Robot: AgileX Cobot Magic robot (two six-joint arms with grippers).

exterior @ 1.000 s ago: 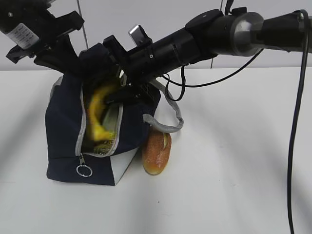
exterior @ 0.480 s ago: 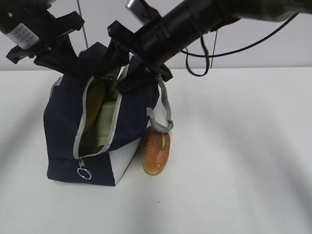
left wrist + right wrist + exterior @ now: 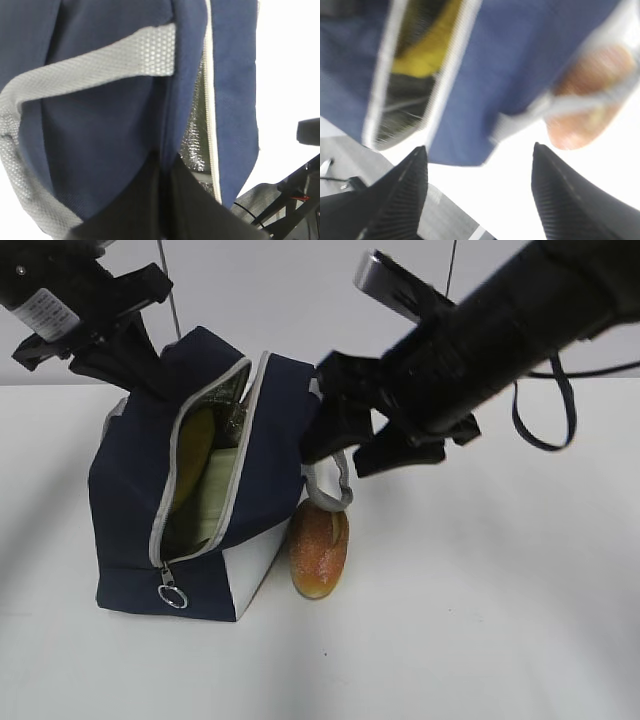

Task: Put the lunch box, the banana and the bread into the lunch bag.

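my left claw [image 3: 140, 375] pinches the top flap of the boxy navy-blue fabric lunch bag [image 3: 130, 490], propping its mouth wide. inside it lie the yellow banana [image 3: 192, 455] and pale-green-lidded lunch box [image 3: 215, 495]. the golden-brown bread roll [image 3: 319, 550] waits against the bag's right side; above it my right claw [image 3: 345, 450] hangs spread, empty.

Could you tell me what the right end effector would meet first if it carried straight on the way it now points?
Probably the lunch bag: the open right end effector faces its navy side, with the bread off to one side. Depth is unclear.

The lunch bag [image 3: 135, 500] is matt navy cloth with crinkled silver foil lining [image 3: 196, 130] and woven grey straps [image 3: 95, 59].
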